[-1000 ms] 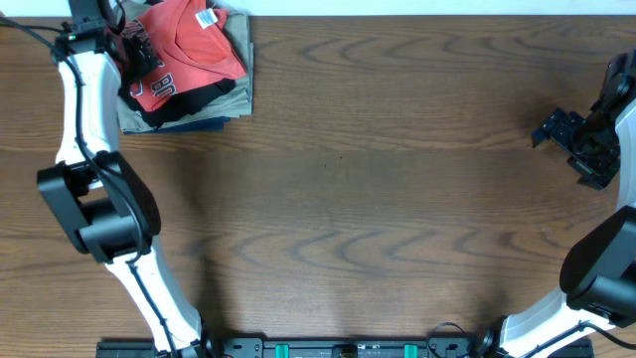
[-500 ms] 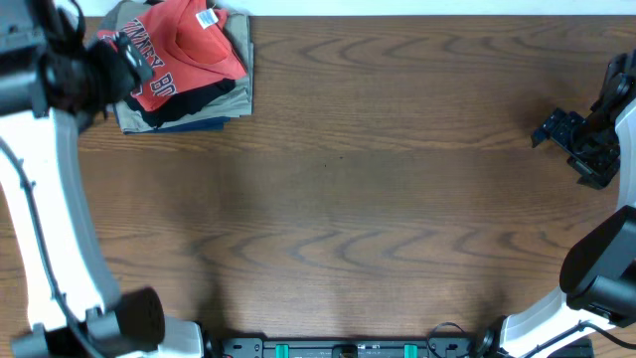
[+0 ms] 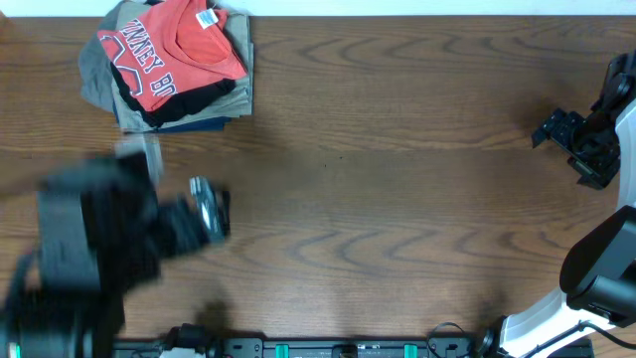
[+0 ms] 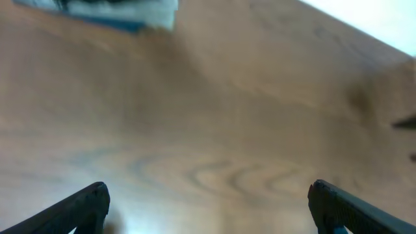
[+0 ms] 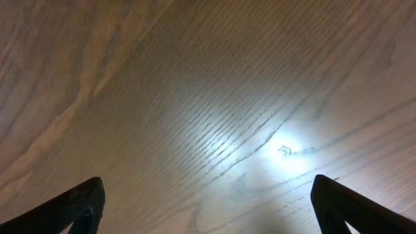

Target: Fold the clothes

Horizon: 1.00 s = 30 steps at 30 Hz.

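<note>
coral-red white-lettered cotton t-shirt (image 3: 169,60) tops folded garment stack (image 3: 241,94); left gripper (image 3: 209,211), blurred, seemingly robot-side of stack, right gripper (image 3: 571,144) far right; both spread wide, empty.

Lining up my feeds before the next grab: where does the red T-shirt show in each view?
Overhead: the red T-shirt lies at top left, on top of the garment stack.
Left wrist: only a blurred edge of the stack at top left; the shirt cannot be made out.
Right wrist: not in it.
Shared landmark: the wooden table.
</note>
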### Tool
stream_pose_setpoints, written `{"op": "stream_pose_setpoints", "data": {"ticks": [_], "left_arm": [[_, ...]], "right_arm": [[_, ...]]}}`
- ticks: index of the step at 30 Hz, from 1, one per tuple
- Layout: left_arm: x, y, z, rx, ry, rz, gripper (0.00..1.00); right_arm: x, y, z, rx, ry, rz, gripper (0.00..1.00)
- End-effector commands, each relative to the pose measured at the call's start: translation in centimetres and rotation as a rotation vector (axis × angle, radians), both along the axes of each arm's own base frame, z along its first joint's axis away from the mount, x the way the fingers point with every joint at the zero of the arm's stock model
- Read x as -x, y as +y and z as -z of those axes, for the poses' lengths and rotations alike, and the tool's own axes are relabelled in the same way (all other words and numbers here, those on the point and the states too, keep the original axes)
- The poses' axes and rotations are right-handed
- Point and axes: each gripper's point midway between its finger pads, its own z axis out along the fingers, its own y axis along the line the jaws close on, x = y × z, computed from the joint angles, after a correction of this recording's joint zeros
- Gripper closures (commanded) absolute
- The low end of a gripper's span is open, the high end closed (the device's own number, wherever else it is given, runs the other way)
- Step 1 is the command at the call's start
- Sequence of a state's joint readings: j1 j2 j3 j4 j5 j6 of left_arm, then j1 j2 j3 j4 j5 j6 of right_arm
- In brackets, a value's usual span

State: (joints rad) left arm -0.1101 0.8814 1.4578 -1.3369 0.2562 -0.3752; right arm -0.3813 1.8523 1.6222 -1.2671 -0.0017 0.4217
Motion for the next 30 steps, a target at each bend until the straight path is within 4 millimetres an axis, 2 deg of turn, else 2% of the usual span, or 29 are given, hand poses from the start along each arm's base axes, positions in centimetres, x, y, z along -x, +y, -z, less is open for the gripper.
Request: {"op": "stream_pose_setpoints", "data": {"ticks": [1, 6, 11, 12, 16, 25, 27, 30], "left_arm": [[2.8, 0.1, 3.2, 0.029, 0.082, -0.035, 0.02], [8.1, 0.8, 6.0, 0.013, 0.188, -0.037, 0.02], [11.6, 1.2, 7.4, -0.003, 0.286, -0.039, 0.02], [11.6, 1.4, 7.5, -0.011, 0.285, -0.040, 0.02], [11.2, 4.1, 7.7, -0.142, 0.264, -0.130, 0.02], [11.6, 4.3, 7.6, -0.140, 0.227, -0.145, 0.02], [11.4, 4.4, 6.9, -0.126, 0.154, -0.157, 0.02], [9.6, 4.4, 4.7, -0.106, -0.056, -0.165, 0.02]], "right_arm": [[-0.1, -0.3, -0.1, 0.005, -0.004, 0.020, 0.01], [-0.1, -0.3, -0.1, 0.005, -0.004, 0.020, 0.01], [-0.1, -0.3, -0.1, 0.005, -0.004, 0.020, 0.01], [-0.1, -0.3, -0.1, 0.005, -0.004, 0.020, 0.01], [-0.1, -0.3, -0.1, 0.005, -0.004, 0.020, 0.01], [-0.1, -0.3, -0.1, 0.005, -0.004, 0.020, 0.01], [-0.1, -0.3, -0.1, 0.005, -0.004, 0.020, 0.01], [-0.1, -0.3, -0.1, 0.005, -0.004, 0.020, 0.01]]}}
